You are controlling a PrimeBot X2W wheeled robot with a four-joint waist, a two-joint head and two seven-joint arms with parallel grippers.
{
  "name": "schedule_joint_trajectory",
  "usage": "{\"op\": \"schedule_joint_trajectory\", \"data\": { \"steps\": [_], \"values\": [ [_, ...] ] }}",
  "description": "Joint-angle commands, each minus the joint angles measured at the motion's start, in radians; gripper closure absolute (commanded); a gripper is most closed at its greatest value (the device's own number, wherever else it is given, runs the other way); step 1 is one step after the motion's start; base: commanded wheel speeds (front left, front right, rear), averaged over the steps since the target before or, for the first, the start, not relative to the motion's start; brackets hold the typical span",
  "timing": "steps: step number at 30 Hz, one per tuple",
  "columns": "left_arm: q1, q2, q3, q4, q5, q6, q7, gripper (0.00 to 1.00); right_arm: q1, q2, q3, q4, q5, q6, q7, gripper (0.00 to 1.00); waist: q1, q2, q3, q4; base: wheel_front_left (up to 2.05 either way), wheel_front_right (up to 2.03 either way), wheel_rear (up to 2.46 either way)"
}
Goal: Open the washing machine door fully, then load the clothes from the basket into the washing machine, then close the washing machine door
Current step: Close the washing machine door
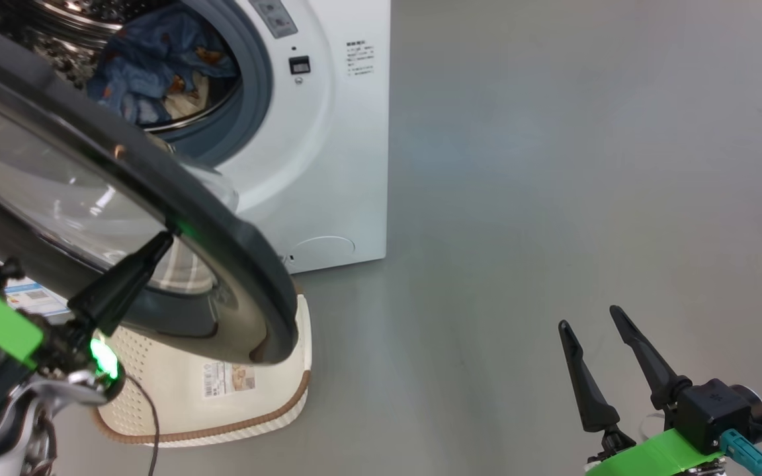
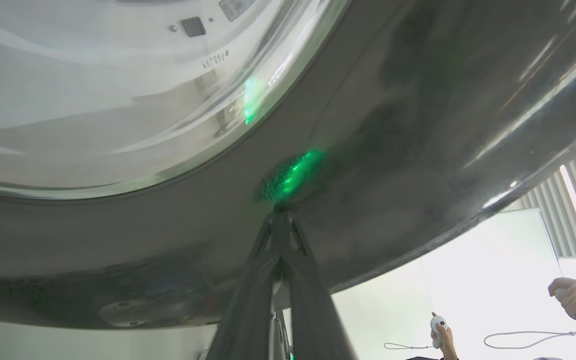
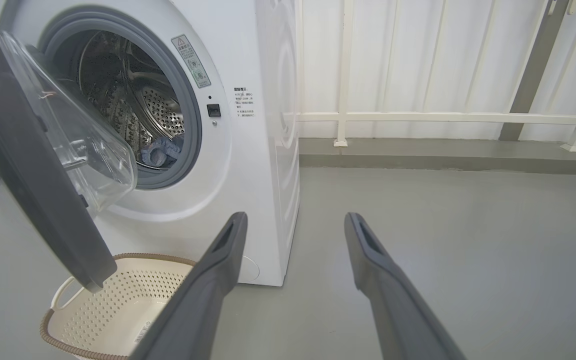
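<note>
The washing machine (image 1: 328, 165) stands at upper left with its door (image 1: 235, 264) swung out over the basket (image 1: 149, 367). The clothes (image 1: 156, 73), light blue with orange prints and a bit of cream, lie inside the steel drum. My left gripper (image 1: 166, 239) is shut, its joined tips pressed against the door's glossy black rim (image 2: 368, 150) just outside the glass window (image 2: 118, 100). My right gripper (image 1: 589, 317) hangs open at lower right, away from everything. The right wrist view shows the right gripper (image 3: 295, 217) open, the door (image 3: 28, 150), the clothes (image 3: 165, 150) and the basket (image 3: 118, 305) with nothing in it.
Grey floor (image 1: 553, 165) stretches to the right of the machine. A white railing (image 3: 418, 117) and a low step run along the wall behind. A person's hands (image 2: 575, 297) holding controllers show in the left wrist view at lower right.
</note>
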Motion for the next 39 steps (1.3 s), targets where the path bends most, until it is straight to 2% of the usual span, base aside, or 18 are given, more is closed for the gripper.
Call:
{"op": "schedule_joint_trajectory", "data": {
  "steps": [1,9,17,27,32,33,34,39],
  "values": [
    [-0.074,0.022,0.028,0.010,0.017,-0.018,-0.006,1.00,-0.036,0.000,0.022,-0.020,-0.002,0.002,-0.011,0.00,0.0000,0.0000,0.010,-0.010,0.00,0.00,0.00],
    [-0.159,-0.010,0.020,0.106,0.024,-0.056,-0.009,1.00,-0.057,0.002,0.018,-0.005,0.003,0.002,-0.021,0.00,0.0000,0.0000,0.034,-0.029,0.00,0.00,0.00],
    [-0.157,-0.023,0.054,0.133,0.006,-0.084,-0.018,1.00,-0.065,0.004,0.006,0.004,0.004,0.002,-0.031,0.00,0.0000,0.0000,0.047,-0.025,0.00,0.00,0.00],
    [-0.053,-0.042,0.122,0.076,-0.023,-0.105,-0.040,1.00,-0.060,0.006,0.005,0.010,-0.001,0.002,-0.038,0.00,0.0000,0.0000,0.041,0.001,0.00,0.00,0.00],
    [0.043,-0.076,0.156,0.002,-0.022,-0.112,-0.061,1.00,-0.053,0.005,0.001,0.012,-0.005,0.002,-0.039,0.00,0.0000,0.0000,0.034,0.021,0.00,0.00,0.00],
    [0.062,-0.085,0.160,-0.013,-0.019,-0.113,-0.066,0.60,-0.050,0.005,-0.001,0.012,-0.006,0.002,-0.039,0.00,0.0000,0.0000,0.032,0.027,0.00,0.00,0.00],
    [0.078,-0.098,0.166,-0.025,-0.019,-0.114,-0.075,0.00,-0.047,0.005,-0.004,0.011,-0.007,0.002,-0.039,0.00,0.0000,0.0000,0.031,0.035,0.00,0.00,0.00],
    [0.133,-0.140,0.177,-0.058,0.031,-0.115,-0.118,0.00,-0.036,0.001,-0.008,0.010,-0.008,0.002,-0.036,0.00,0.0000,0.0000,0.024,0.066,0.00,0.00,0.00]
  ]
}}
